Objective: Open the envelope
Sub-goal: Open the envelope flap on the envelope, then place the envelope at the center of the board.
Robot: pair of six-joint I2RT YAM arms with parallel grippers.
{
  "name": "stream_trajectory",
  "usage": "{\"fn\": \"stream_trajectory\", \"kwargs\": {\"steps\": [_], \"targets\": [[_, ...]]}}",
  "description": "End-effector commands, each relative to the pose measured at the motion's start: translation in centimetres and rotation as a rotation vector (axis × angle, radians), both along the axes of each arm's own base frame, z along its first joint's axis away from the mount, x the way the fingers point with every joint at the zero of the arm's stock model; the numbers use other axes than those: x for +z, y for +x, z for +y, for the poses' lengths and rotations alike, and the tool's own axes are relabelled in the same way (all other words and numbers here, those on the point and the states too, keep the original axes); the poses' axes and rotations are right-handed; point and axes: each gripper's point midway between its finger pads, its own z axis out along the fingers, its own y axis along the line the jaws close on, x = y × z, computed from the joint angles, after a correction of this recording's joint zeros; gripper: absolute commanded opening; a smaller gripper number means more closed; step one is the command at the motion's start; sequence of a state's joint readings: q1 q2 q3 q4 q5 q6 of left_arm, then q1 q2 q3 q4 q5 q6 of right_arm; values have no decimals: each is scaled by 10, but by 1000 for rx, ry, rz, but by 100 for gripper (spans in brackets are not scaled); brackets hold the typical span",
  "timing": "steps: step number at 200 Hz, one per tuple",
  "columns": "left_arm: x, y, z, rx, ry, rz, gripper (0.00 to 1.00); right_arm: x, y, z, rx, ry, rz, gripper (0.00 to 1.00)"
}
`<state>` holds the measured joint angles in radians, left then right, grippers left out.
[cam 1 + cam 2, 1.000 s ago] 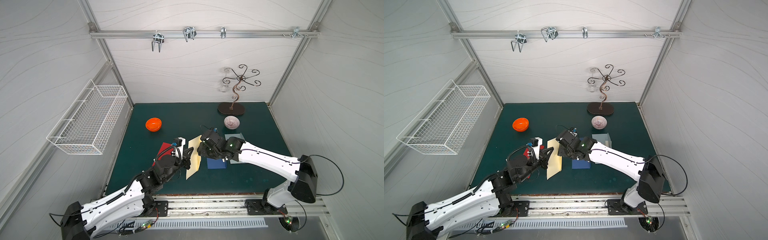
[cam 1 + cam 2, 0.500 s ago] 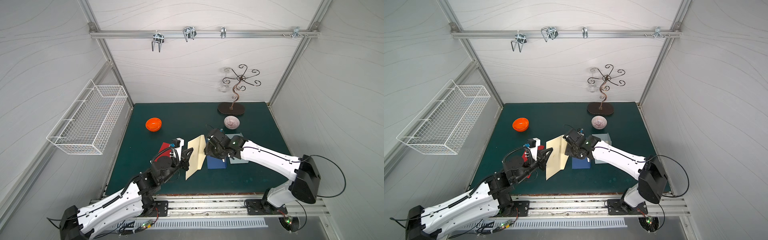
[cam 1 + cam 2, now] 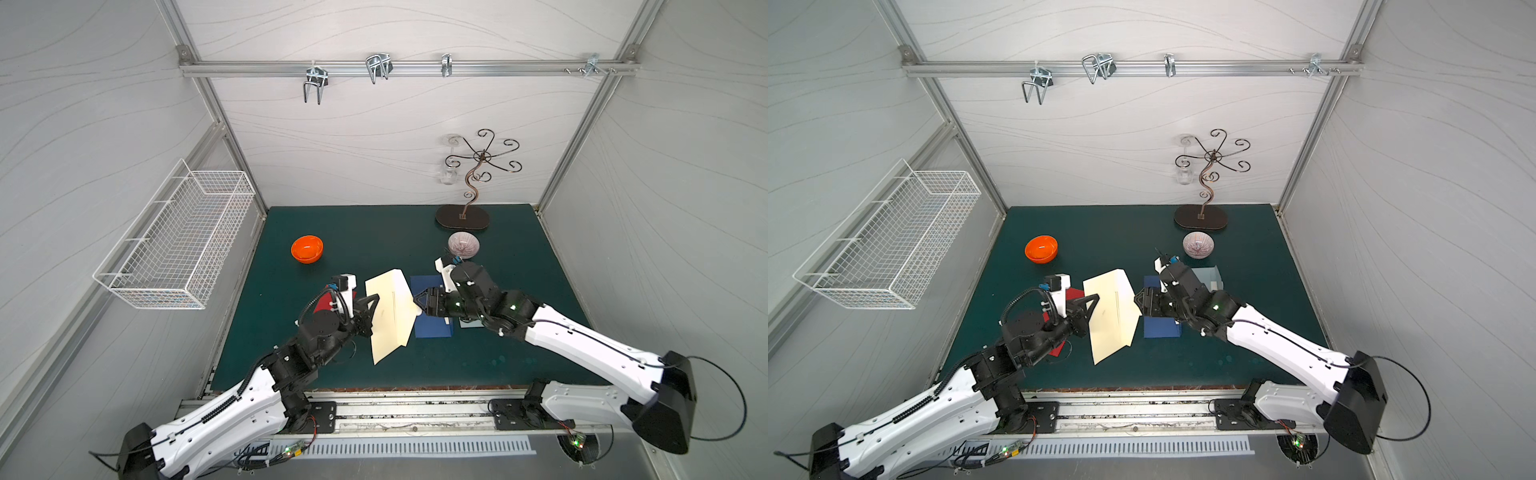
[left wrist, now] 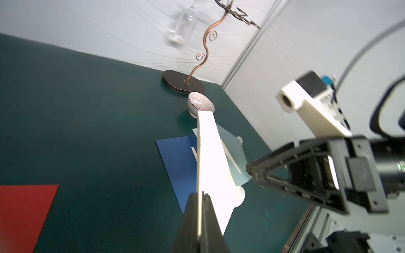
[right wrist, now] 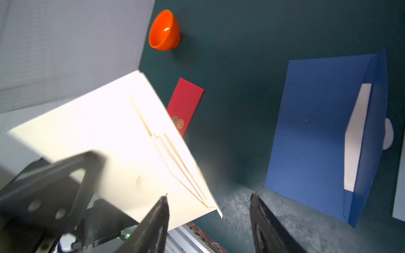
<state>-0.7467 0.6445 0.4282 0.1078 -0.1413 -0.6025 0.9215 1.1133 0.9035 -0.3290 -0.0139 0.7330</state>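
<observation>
A cream envelope hangs tilted above the green mat, held by its left edge. My left gripper is shut on that edge; in the left wrist view the paper runs straight out from between the closed fingertips. My right gripper stands open at the envelope's right edge. In the right wrist view the envelope's flap seam faces the camera. Its pointed corner lies in the gap of the right gripper, apart from both fingers.
A dark blue envelope and a pale blue one lie under the right arm. A red envelope lies under the left gripper. An orange bowl, a patterned bowl and a metal stand sit further back.
The left gripper has turned the envelope so that more of its face shows. The right gripper has drawn back to the right, from over the envelope to its right edge.
</observation>
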Motion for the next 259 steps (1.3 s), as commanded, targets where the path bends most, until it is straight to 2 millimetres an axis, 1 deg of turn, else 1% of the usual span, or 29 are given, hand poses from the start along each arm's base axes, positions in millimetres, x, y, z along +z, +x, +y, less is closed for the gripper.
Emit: {"fn": "stream_trajectory", "kwargs": {"steps": [1, 11, 18, 36, 53, 69, 71, 74, 85, 107, 127, 136, 154, 187, 243, 246, 259], "targets": [[16, 7, 8, 1, -274, 99, 0, 11, -8, 3, 85, 73, -115, 62], [19, 10, 12, 6, -347, 117, 0, 13, -14, 3, 113, 111, -135, 63], [21, 11, 14, 6, -390, 124, 0, 13, -18, 5, 136, 135, -141, 66], [28, 12, 13, -5, -474, 136, 0, 16, -30, 13, 211, 206, -142, 68], [36, 13, 12, -15, -543, 138, 0, 15, -35, 19, 244, 224, -117, 68], [40, 12, 11, -25, -584, 146, 0, 12, -34, 22, 250, 216, -101, 68], [46, 12, 12, -33, -601, 125, 0, 11, -34, 22, 249, 212, -100, 68], [49, 12, 12, -36, -610, 121, 0, 10, -33, 22, 245, 207, -99, 68], [52, 11, 11, -44, -624, 119, 0, 7, -30, 22, 232, 191, -93, 68], [57, 10, 10, -60, -645, 122, 0, 7, -28, 23, 233, 191, -104, 67], [59, 9, 9, -69, -650, 123, 0, 8, -28, 24, 244, 211, -92, 61], [59, 10, 9, -66, -651, 124, 0, 8, -28, 24, 244, 226, -76, 56], [55, 10, 9, -63, -644, 138, 0, 13, -29, 24, 258, 258, -57, 48], [49, 12, 7, -55, -635, 160, 0, 12, -27, 21, 253, 262, -41, 34], [48, 16, 10, -31, -646, 178, 0, 4, -24, 21, 249, 237, -23, 18], [40, 17, 9, -19, -631, 210, 0, 3, -24, 20, 247, 234, -21, 18], [34, 18, 10, 0, -616, 237, 0, 2, -23, 19, 242, 229, -23, 14]]}}
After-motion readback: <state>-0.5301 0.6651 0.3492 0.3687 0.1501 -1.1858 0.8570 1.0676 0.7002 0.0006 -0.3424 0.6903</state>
